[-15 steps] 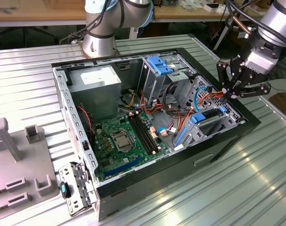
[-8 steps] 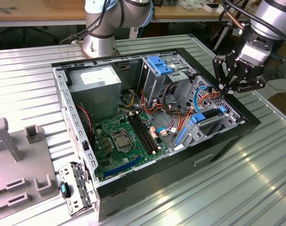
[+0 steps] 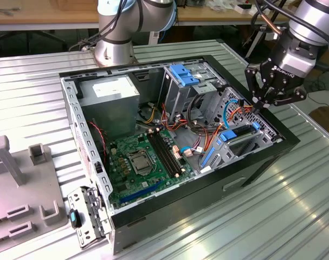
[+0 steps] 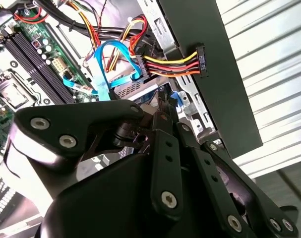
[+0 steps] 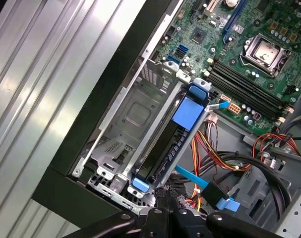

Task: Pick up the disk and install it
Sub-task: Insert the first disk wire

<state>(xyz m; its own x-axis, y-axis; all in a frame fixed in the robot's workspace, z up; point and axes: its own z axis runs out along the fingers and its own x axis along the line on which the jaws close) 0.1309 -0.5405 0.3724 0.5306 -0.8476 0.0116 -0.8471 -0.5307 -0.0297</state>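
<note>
Disk (image 5: pixel 162 146) stands on edge in the metal drive cage (image 5: pixel 133 114) at the exterior view's right end of the open case (image 3: pixel 197 187), long axis along the near wall, one end toward the motherboard (image 3: pixel 137 162), other end beside the gripper (image 5: pixel 165 196), fingers pressed together.

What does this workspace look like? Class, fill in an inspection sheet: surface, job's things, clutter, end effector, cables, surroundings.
Surface: ribbed metal table, carrying an open computer case.
Job's things: disk on edge in the drive cage.
Clutter: grey fixture blocks at the exterior view's left.
End effector: end effector just above the disk's end.
Cables: blue data cable, coloured power leads inside the case.
Surroundings: wooden bench behind.
</note>
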